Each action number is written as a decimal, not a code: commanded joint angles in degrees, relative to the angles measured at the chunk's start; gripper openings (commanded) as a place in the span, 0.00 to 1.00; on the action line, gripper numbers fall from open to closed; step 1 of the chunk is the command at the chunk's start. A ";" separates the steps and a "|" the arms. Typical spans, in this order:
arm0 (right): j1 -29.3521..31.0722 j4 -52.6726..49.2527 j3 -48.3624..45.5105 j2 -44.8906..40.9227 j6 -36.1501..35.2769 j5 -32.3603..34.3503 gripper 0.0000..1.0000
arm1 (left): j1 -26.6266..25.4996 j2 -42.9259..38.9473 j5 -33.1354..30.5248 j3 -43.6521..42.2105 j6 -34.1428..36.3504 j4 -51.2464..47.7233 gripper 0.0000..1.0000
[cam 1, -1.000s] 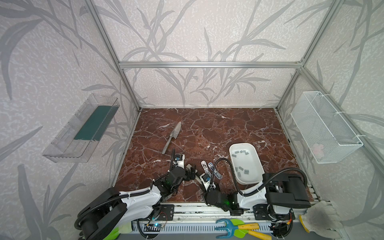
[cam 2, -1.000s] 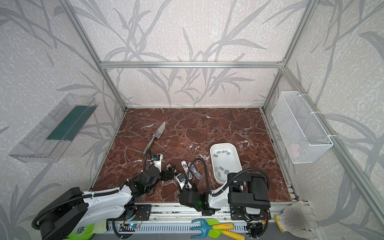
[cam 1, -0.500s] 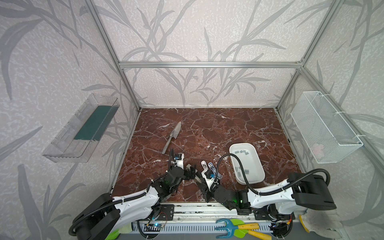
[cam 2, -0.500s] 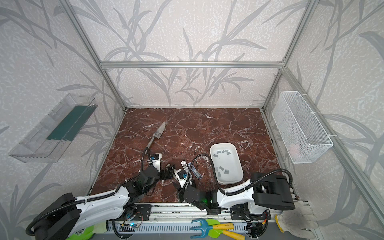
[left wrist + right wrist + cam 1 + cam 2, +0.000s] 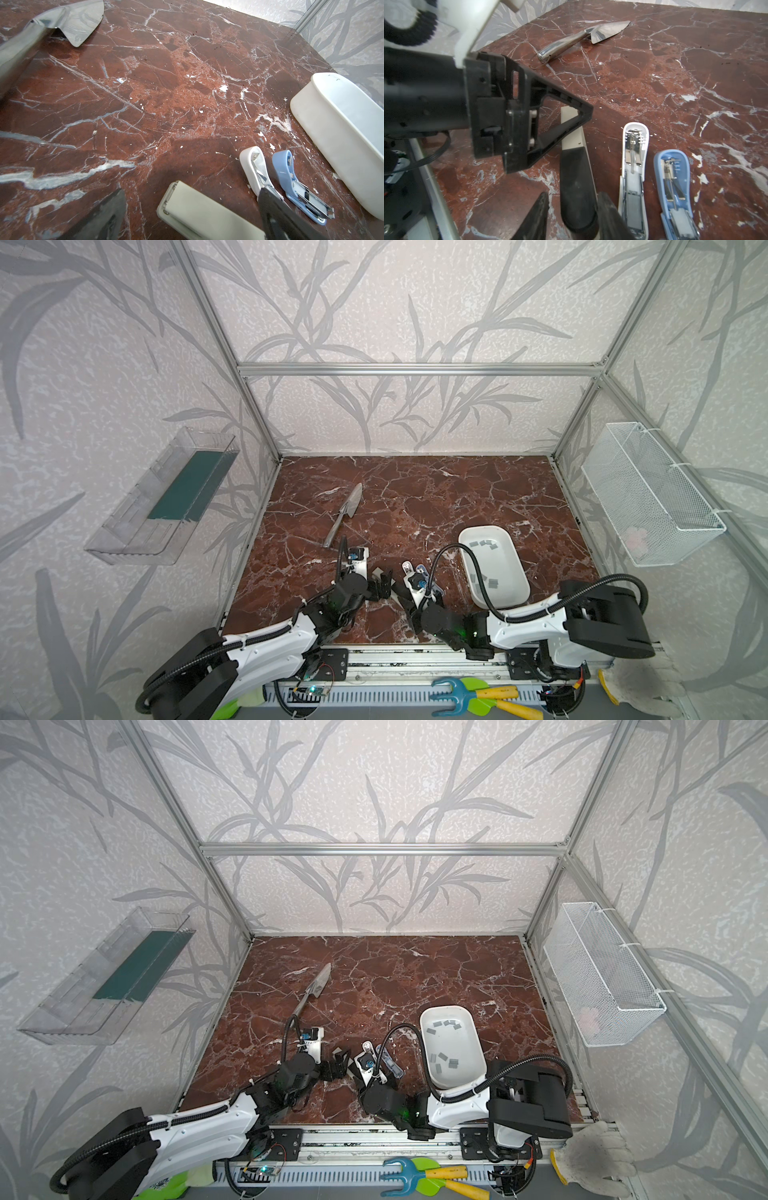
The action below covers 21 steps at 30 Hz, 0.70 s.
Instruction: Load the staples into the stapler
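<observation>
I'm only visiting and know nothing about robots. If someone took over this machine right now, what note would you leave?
Left gripper: open, empty, at the beige end of the large beige-and-black stapler.
Right gripper: open, straddling that stapler's black end, not clamped.
Small white plastic stapler and small blue plastic stapler: lying opened, side by side on the marble tabletop.
Grey metal staple strips: in the white plastic tray.
Done: small staplers opened. Left: pick a strip, load, close. Whether any magazine already holds staples is unclear.
</observation>
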 commanded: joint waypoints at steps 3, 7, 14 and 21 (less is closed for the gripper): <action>-0.96 1.82 1.42 2.36 -0.28 -1.24 0.39 | 0.12 -0.62 -0.44 1.36 -0.25 -0.46 0.99; -1.02 2.99 1.62 3.36 -0.84 -1.88 0.32 | 0.08 -0.51 -0.46 1.31 -0.17 -0.28 0.99; -0.98 5.34 1.49 5.17 -1.81 -3.68 0.27 | 0.14 0.73 -0.20 1.42 0.17 0.57 0.99; -0.83 4.47 2.31 7.26 -1.78 -5.31 0.18 | 0.13 3.26 -0.24 1.43 0.62 2.65 0.99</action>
